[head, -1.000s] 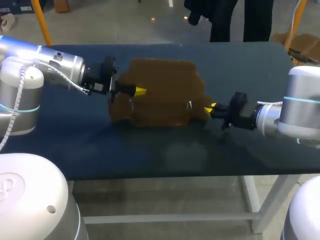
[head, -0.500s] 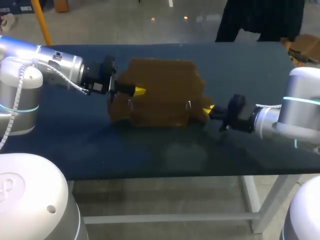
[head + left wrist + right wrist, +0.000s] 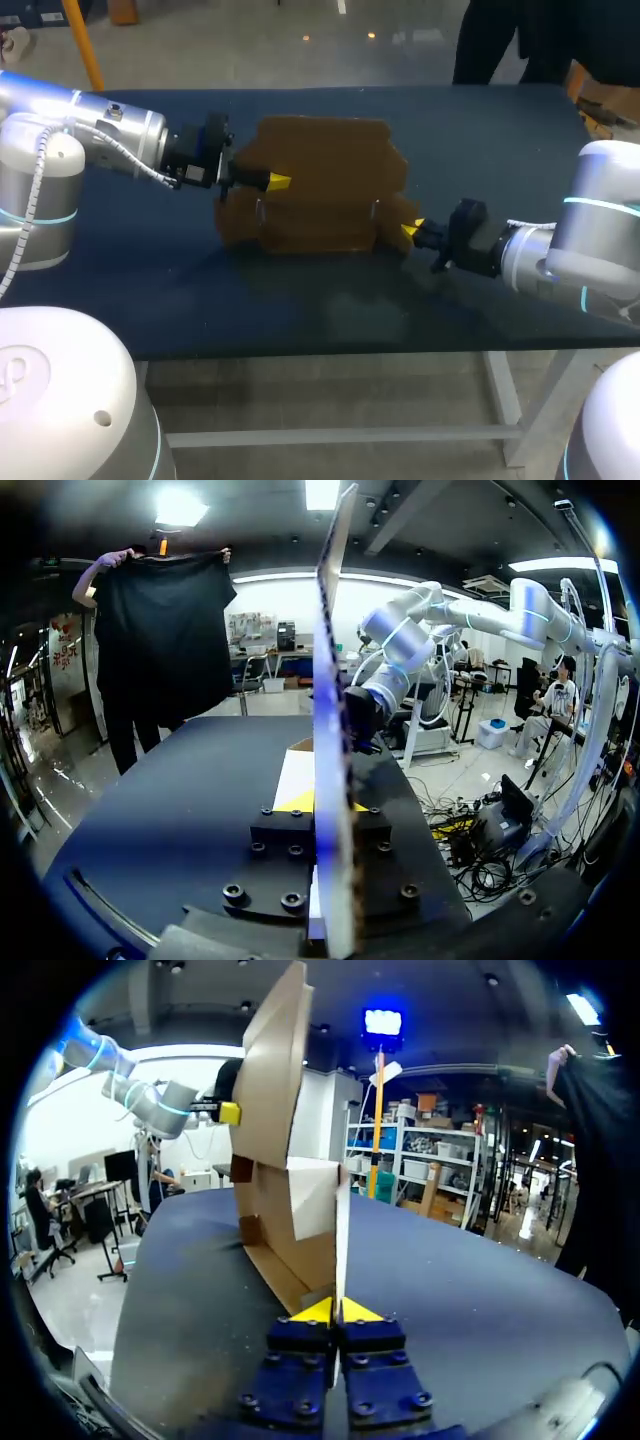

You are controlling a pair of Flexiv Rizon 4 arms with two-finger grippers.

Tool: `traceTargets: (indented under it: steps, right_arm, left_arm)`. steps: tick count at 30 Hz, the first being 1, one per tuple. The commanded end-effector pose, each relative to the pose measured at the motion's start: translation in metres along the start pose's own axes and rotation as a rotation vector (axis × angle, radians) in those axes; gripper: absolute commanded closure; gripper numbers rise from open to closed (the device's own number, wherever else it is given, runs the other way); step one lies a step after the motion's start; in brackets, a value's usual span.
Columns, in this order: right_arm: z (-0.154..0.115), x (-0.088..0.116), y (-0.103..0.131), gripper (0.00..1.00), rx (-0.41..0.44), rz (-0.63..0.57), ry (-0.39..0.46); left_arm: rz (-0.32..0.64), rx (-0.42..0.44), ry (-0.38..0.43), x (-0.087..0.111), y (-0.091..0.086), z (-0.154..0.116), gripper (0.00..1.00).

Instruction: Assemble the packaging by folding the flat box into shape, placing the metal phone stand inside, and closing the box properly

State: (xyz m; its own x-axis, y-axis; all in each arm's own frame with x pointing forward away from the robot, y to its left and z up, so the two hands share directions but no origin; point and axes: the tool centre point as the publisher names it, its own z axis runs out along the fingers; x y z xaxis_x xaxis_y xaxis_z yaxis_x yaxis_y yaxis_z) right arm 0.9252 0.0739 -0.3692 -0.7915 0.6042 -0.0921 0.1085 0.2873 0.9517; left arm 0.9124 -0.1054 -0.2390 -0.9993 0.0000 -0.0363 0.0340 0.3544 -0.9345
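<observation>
Dark blue table (image 3: 300, 310) runs across the head view.

Nearest item: right gripper (image 3: 410, 230), coming in low from the right, at the near right bottom corner of the cardboard box (image 3: 320, 190). In the right wrist view its fingers (image 3: 338, 1310) are nearly together. A thin side flap (image 3: 341, 1230) stands edge-on between the two yellow tips and both tips touch it, so it is clamped on the flap.

Next: the box itself, brown, partly folded, standing on the table about mid-width. The lower panels rest on the surface. A taller back panel rises above them and leans slightly. The right wrist view shows a pale inner face (image 3: 310, 1195) where the panels meet.

Farther: left gripper (image 3: 280, 182), coming in from the left, at the upper left edge of the box and off the table surface. In the left wrist view an upright panel (image 3: 333, 730) runs edge-on between its fingers (image 3: 330, 802), with a yellow tip on each side pressed against it. It is closed on that panel.

The right arm (image 3: 400, 670) is visible beyond the panel's far end.
</observation>
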Motion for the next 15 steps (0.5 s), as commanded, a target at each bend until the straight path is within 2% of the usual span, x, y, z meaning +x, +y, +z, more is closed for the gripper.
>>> traceTargets:
  steps: [1,6,7,9,10,15]
  right_arm:
    - [0.006,0.009,0.004,0.94,-0.002,0.000,-0.022]
    - [0.009,0.013,0.005,0.88,-0.004,0.006,-0.026]
    - [0.010,0.014,0.005,0.83,-0.004,0.007,-0.026]
    - [0.011,0.015,0.006,0.64,-0.003,0.009,-0.027]
    - [0.012,0.016,0.006,0.60,-0.002,0.010,-0.028]
    - [0.016,0.021,0.008,0.60,0.002,0.011,-0.035]
  left_arm:
    - [-0.001,-0.005,0.004,0.000,0.004,0.002,1.00]
    - [-0.001,-0.005,0.004,0.000,0.004,0.002,1.00]
    - [-0.001,-0.005,0.004,0.000,0.004,0.002,1.00]
    - [-0.001,-0.005,0.004,0.000,0.004,0.002,1.00]
    - [-0.001,-0.005,0.004,0.000,0.004,0.002,1.00]
    - [-0.001,-0.005,0.004,0.000,0.004,0.002,1.00]
